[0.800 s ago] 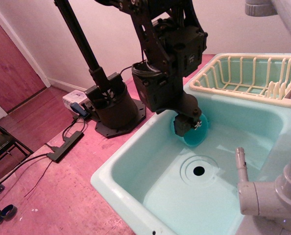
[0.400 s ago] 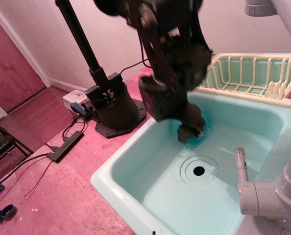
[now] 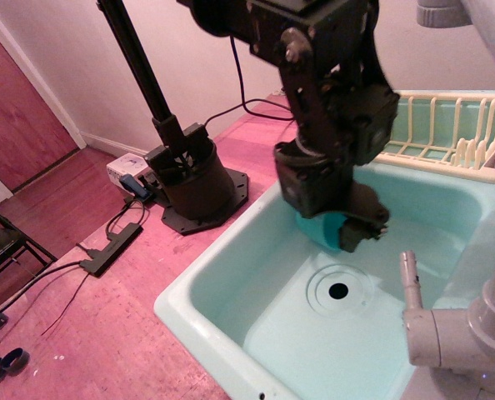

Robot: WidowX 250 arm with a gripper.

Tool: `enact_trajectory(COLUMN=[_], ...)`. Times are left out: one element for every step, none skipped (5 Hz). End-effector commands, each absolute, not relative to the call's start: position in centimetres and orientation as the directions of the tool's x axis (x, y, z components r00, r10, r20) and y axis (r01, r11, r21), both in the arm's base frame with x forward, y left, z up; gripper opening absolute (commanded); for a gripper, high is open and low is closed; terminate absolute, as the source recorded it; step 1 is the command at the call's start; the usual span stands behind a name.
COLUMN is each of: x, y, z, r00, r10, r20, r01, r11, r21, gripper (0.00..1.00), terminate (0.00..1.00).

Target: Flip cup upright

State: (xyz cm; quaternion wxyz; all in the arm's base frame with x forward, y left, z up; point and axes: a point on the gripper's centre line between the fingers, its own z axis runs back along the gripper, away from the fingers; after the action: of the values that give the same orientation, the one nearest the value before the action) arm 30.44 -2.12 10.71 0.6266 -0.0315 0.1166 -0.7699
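The teal cup rests in the pale aqua sink, at the back of the basin near the drain. Only the cup's lower left side shows below the black gripper body; its rim and handle are hidden by the arm. The black fingers are open by the cup's right side. I cannot tell which way the cup's opening faces.
A cream dish rack sits on the sink's back right edge. A grey faucet and pipe stand at the right front. The arm's black base sits on the pink counter to the left, with cables and a power strip.
My gripper and arm have swung to the right and rotated, leaving the cup in nearly the same place near the sink's back wall. The cup now shows below the gripper's left side.
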Motion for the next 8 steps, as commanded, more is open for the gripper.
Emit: enact_trajectory(x=[30.8, 27.9, 25.4, 25.2, 25.4, 25.6, 27.1, 26.8], y=[0.3, 0.3, 0.4, -0.5, -2.0, -3.9, -6.1, -7.7], z=[11.7, 11.1, 10.9, 10.3, 10.3, 10.8, 10.5, 10.0], r00=[-0.222, -0.252, -0.306, -0.347, -0.314, -0.216, -0.205, -0.108], r10=[-0.966, -0.962, -0.948, -0.935, -0.946, -0.973, -0.976, -0.993], r20=[-0.131, -0.102, -0.084, -0.08, -0.079, -0.086, -0.07, -0.054], r01=[0.96, 0.939, 0.901, 0.884, 0.909, 0.962, 0.973, 0.993], r11=[-0.194, -0.217, -0.26, -0.297, -0.275, -0.197, -0.195, -0.111], r21=[-0.2, -0.268, -0.346, -0.361, -0.313, -0.189, -0.124, 0.037], gripper=[1.0, 1.0, 1.0, 1.0, 0.0, 0.0, 0.0, 0.0], terminate=[0.0, 0.0, 0.0, 0.0, 0.0, 0.0, 0.0, 0.0])
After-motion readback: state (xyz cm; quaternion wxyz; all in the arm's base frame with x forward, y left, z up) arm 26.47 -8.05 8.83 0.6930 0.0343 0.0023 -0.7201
